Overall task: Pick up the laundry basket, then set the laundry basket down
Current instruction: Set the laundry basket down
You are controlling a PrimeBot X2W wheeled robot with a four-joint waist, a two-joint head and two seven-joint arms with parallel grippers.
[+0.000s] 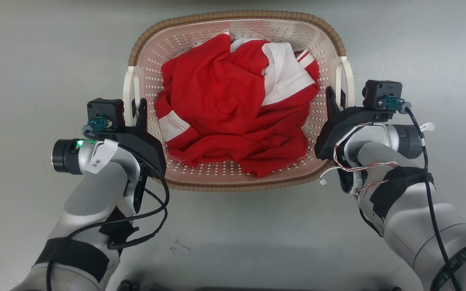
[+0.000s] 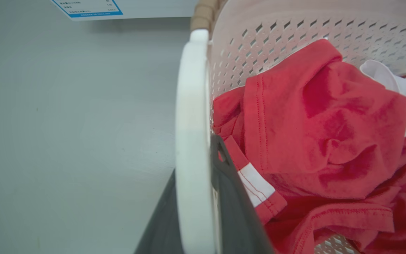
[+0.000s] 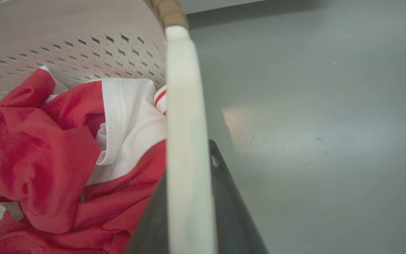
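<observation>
The laundry basket (image 1: 237, 17), cream and perforated with a brown woven rim, sits in the middle of the head view, holding red and white clothes (image 1: 225, 105). My left gripper (image 1: 138, 111) is shut on its white left loop handle (image 1: 128, 91); the left wrist view shows that handle (image 2: 190, 106) running up between the dark fingers (image 2: 231, 197). On the opposite side, my right gripper (image 1: 332, 101) is shut on the right loop handle (image 1: 348, 79), and the right wrist view shows that handle (image 3: 185, 106) between its fingers (image 3: 224, 197). Whether the basket rests on the floor I cannot tell.
Grey smooth floor (image 1: 34, 60) surrounds the basket on all sides. A white panel with a blue-edged label (image 2: 86, 7) stands at the far end of the left wrist view. My robot base shows as a dark edge (image 1: 257, 287) below.
</observation>
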